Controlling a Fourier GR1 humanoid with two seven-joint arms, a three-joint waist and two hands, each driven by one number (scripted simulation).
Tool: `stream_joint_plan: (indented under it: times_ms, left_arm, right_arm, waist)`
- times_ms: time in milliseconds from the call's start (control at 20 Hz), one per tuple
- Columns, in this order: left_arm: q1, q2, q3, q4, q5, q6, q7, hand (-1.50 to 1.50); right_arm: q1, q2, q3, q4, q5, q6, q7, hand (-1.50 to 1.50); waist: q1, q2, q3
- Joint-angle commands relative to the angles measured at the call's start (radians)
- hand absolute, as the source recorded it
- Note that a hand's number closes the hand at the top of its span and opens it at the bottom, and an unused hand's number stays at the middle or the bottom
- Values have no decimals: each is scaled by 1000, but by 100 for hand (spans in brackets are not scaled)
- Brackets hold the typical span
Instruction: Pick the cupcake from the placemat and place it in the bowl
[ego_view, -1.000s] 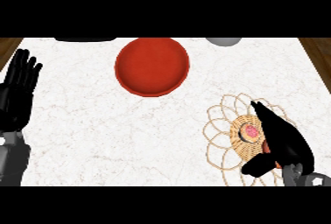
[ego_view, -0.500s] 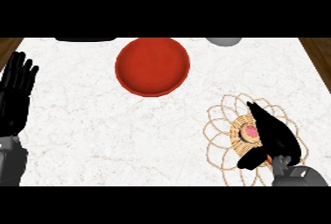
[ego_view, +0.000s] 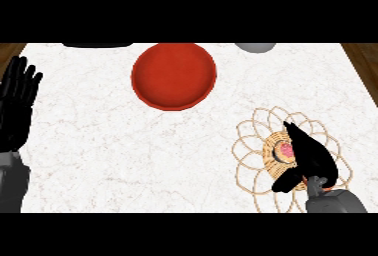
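The cupcake (ego_view: 283, 151), pink-topped, sits in the middle of a woven placemat (ego_view: 249, 150) with looped edges at the counter's right. My right hand (ego_view: 314, 156) lies over the placemat just right of the cupcake. Its fingers are straight and point away from me along the cupcake's right side, and its thumb (ego_view: 286, 183) is spread below it. Part of the cupcake is hidden behind the fingers. The red bowl (ego_view: 174, 75) stands at the far middle with nothing in it. My left hand (ego_view: 18, 102) rests open, fingers up, at the left edge.
A dark flat object (ego_view: 96, 45) and a grey rounded object (ego_view: 256, 47) show at the counter's far edge. Brown wood borders the white marbled counter (ego_view: 111, 150) at the far left and right corners.
My right hand has slid a little forward and closer to the cupcake, its thumb now spread below it. The cupcake and bowl have not moved.
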Motion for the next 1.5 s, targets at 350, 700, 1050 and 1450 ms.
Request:
stream_joint_plan:
  times_ms: [350, 700, 1050, 1450]
  left_arm:
    - [-64, -6, 18, 77, -16, 2, -16, 0]
    - [-70, 3, 28, 52, -15, -4, 14, 0]
    - [41, 5, 36, -16, -11, -33, -22, 0]
    - [8, -27, -2, -91, -34, 28, 91, 0]
  right_arm:
    - [40, -17, -20, 9, 116, -92, -180, 150]
    - [2, 4, -32, 15, 180, -75, -168, 150]
    - [187, -185, -220, -43, 99, -47, -266, 150]
    - [246, -233, -316, -415, 118, 26, -145, 150]
  waist:
    - [-3, 0, 0]
    - [-3, 0, 0]
    - [-3, -2, 0]
    - [-11, -4, 0]
